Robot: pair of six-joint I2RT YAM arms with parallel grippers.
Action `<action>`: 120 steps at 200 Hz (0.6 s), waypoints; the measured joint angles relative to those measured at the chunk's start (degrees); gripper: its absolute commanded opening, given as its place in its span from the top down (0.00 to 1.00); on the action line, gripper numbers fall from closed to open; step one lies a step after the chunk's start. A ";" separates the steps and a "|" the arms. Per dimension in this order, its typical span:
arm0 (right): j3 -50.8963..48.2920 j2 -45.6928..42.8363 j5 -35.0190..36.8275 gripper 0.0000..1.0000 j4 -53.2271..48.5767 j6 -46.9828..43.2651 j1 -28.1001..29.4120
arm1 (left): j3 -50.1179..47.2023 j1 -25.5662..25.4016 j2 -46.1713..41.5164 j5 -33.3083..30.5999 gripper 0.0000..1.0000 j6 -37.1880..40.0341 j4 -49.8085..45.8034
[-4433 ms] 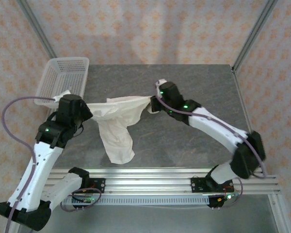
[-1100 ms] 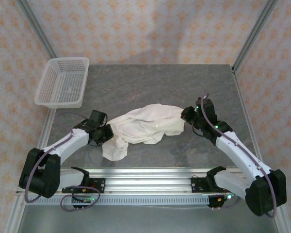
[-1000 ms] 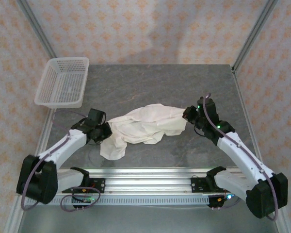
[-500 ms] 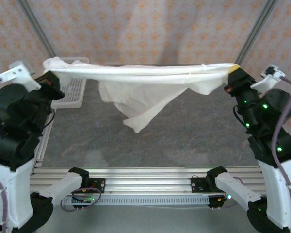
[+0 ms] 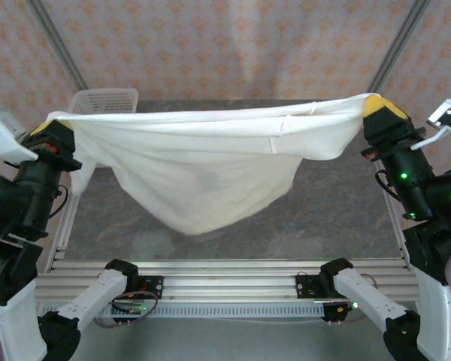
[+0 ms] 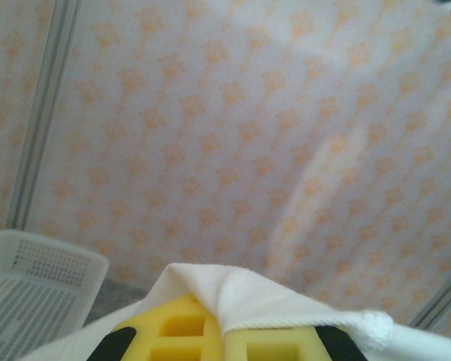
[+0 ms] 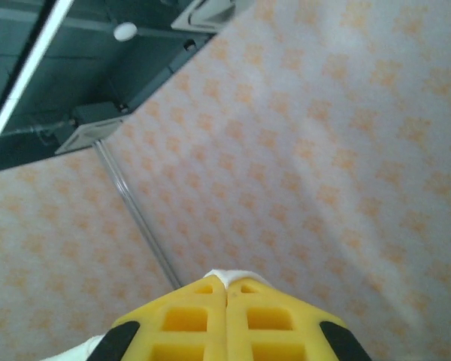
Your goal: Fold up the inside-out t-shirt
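- Left gripper (image 5: 48, 132) high at 9 o'clock, jaws clamped on t-shirt (image 5: 210, 162) edge; wrist view showed cloth pinched at yellow fingertips (image 6: 188, 331).
- Right gripper (image 5: 381, 111) high at 3 o'clock, likewise closed on opposite edge.
- Shirt hung stretched between them above table (image 5: 338, 203), belly sagging toward 6 o'clock, apparently clear of surface.
- Basket (image 5: 105, 99) at 11 o'clock, partly behind cloth.
- Step judged: spreading shirt in air before lay-down.
- Next move called for lowering both ends evenly, taut, to lay it flat.

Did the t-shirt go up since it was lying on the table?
Yes. The t-shirt rose off the grey table. It hangs stretched between the left fingers and right fingers, top edge high above the basket.
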 measured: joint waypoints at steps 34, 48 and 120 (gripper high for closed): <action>7.34 4.61 7.54 1.00 -3.56 0.00 0.02 | 2.93 0.00 4.26 2.05 1.00 0.13 2.80; 11.50 9.44 11.21 1.00 -5.62 -0.24 0.00 | 3.21 0.00 8.13 2.45 1.00 0.17 3.82; 24.39 49.96 16.33 1.00 -13.18 2.40 -9.79 | 0.20 0.11 40.96 0.66 0.85 -1.25 7.21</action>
